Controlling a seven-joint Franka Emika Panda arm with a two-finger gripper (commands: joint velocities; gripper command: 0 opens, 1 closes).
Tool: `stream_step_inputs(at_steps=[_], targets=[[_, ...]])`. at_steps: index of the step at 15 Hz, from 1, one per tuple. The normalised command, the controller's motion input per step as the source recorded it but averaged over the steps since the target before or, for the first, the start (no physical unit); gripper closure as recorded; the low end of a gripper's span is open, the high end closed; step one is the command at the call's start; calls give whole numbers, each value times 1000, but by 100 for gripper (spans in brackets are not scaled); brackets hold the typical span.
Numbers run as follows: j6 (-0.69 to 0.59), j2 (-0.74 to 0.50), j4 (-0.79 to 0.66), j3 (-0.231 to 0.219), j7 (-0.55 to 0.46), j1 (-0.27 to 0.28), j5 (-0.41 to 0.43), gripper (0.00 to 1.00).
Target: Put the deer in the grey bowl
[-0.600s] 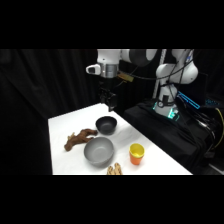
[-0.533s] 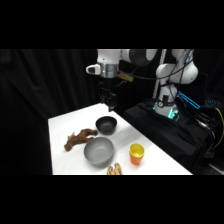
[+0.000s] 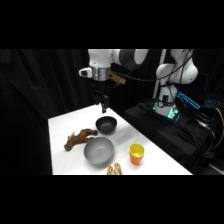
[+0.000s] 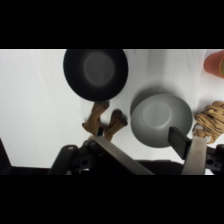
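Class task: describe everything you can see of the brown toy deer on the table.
The deer is a small, elongated brown toy with thin legs, of matte material. It lies on the white table, beside the grey bowl and near the dark bowl. Nothing grips it; the gripper hangs above, apart.

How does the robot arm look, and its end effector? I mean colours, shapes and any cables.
The arm is white with rounded, glossy segments and a grey band above the wrist. A thin dark cable runs along it. The end effector is black and narrow in the side view; the wrist view shows a black linkage and two flat fingers, grey with dark tips. A teal light glows at the base.
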Motion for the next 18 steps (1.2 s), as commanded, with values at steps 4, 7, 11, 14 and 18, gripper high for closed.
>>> stream_step_inputs(at_steps=[4,7,11,14,18], targets=[[-37,434,613,-27,-217,-71,56,0],[25,531,650,-8,-233,-73,119,0],[40,571,656,0,-235,-89,154,0],[15,521,595,7,-196,-72,120,0],[6,443,511,18,-176,-45,93,0]])
